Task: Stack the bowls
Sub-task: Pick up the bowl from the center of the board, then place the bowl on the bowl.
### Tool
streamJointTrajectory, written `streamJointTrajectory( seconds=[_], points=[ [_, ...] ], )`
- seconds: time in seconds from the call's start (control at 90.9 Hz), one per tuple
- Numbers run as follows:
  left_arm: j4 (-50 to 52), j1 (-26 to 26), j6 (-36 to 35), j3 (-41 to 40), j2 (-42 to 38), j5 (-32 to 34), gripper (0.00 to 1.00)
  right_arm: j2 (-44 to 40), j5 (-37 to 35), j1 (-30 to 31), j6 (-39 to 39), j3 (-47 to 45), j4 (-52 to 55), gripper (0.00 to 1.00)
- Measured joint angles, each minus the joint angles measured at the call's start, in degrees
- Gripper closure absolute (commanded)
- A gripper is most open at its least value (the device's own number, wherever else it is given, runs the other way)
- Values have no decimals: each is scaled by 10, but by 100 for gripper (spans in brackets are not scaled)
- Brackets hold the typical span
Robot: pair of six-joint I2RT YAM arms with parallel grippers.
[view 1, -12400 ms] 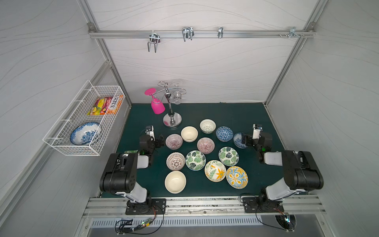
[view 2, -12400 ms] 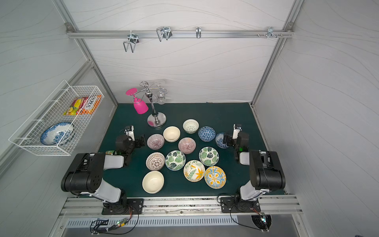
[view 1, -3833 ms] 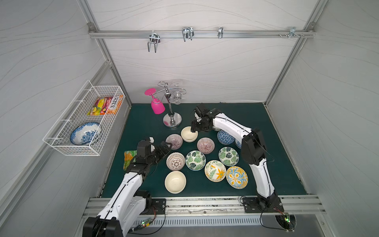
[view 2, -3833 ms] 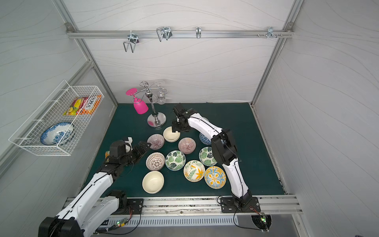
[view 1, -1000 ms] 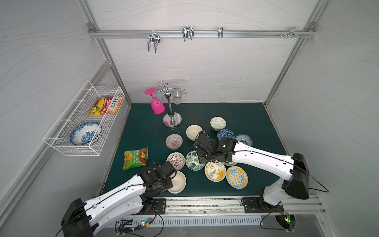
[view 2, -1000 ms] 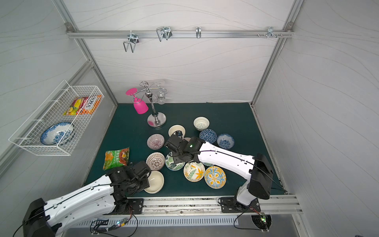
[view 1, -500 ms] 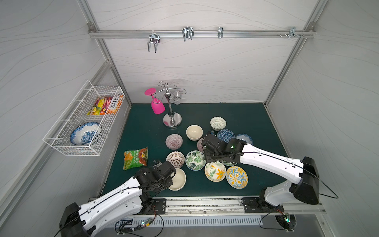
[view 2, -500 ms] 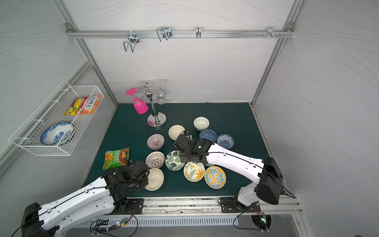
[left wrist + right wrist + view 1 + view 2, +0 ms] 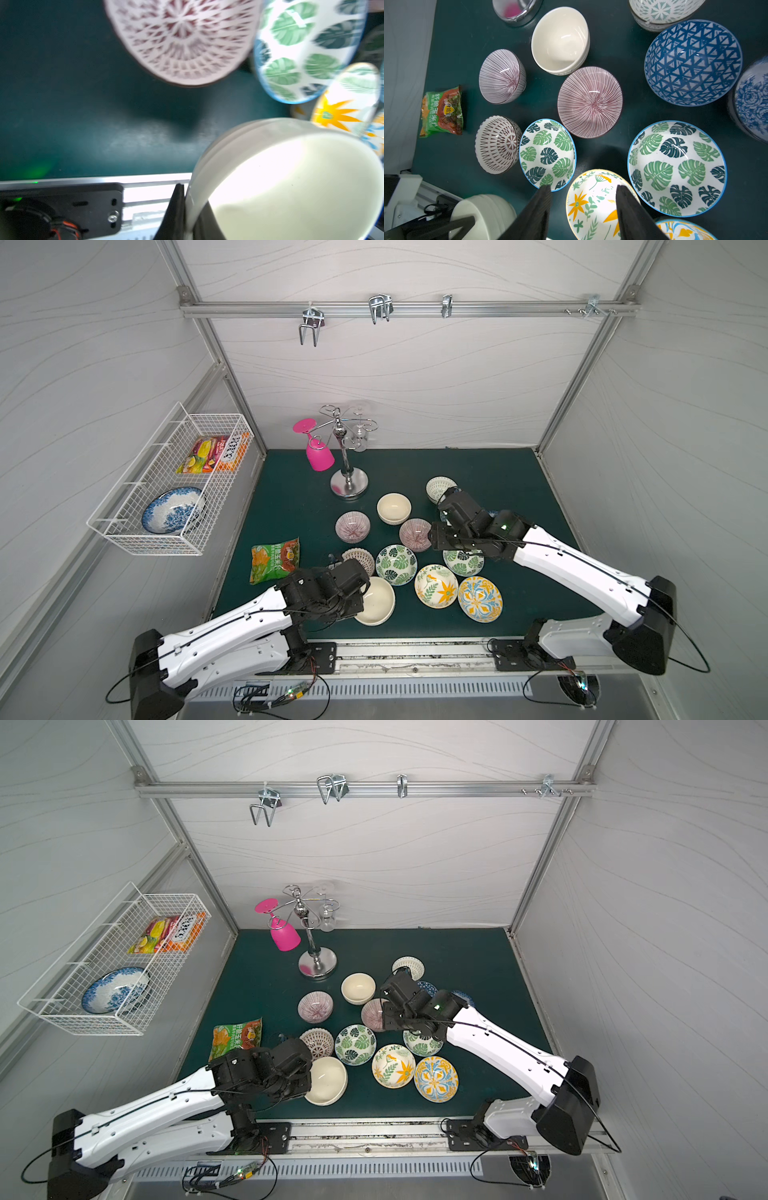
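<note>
My left gripper (image 9: 360, 594) (image 9: 188, 209) is shut on the near-left rim of a plain cream bowl (image 9: 375, 600) (image 9: 291, 182), which is held tilted above the front of the mat. My right gripper (image 9: 436, 541) (image 9: 583, 207) hangs open and empty above a yellow-floral bowl (image 9: 593, 205), between a pink-striped bowl (image 9: 415, 534) and a green-leaf bowl (image 9: 463, 562). Other bowls lie singly: cream (image 9: 393, 508), pink-striped (image 9: 352, 526), lattice (image 9: 359, 559), green-leaf (image 9: 396, 564), yellow-floral (image 9: 480, 598). The right arm hides most of the blue-and-white bowls (image 9: 693, 62) in both top views.
A green snack bag (image 9: 274, 558) lies at the mat's left. A chrome glass stand (image 9: 349, 485) with a pink wine glass (image 9: 319, 456) stands at the back. A wire basket (image 9: 124, 526) on the left wall holds a blue-and-white dish (image 9: 172, 510). The base rail (image 9: 415, 649) runs along the front.
My left gripper has closed on the cream bowl's rim and the bowl has tipped. My right gripper has drifted right, from over the left green-leaf bowl to beside the pink-striped one.
</note>
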State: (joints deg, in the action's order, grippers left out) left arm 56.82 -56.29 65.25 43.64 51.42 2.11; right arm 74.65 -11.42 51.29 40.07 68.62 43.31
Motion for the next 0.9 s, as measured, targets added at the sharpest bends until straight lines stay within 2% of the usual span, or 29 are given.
streamJointTrajectory(
  seconds=[0.055, 0.11, 0.242, 0.341, 0.407, 0.594, 0.902],
  points=[
    [4, 8, -13, 48, 26, 4, 100, -6, 6, -13, -7, -2, -1, 39],
    [3, 37, -35, 95, 59, -1, 100, -15, 12, -30, -12, -10, -4, 33],
    [-12, 151, -104, 176, 145, -35, 100, -43, 26, -75, -21, -38, -9, 2],
    [-20, 219, -162, 231, 221, -52, 100, -59, 32, -99, -35, -46, -9, 1],
    [-25, 248, -201, 272, 273, -60, 100, -66, 29, -107, -40, -45, -9, 1],
    [-47, 289, -285, 403, 421, -98, 100, -70, 11, -135, -40, -43, -4, 1],
    [-89, 334, -346, 469, 567, -130, 100, -47, 27, -153, -52, -22, -5, 1]
  ],
)
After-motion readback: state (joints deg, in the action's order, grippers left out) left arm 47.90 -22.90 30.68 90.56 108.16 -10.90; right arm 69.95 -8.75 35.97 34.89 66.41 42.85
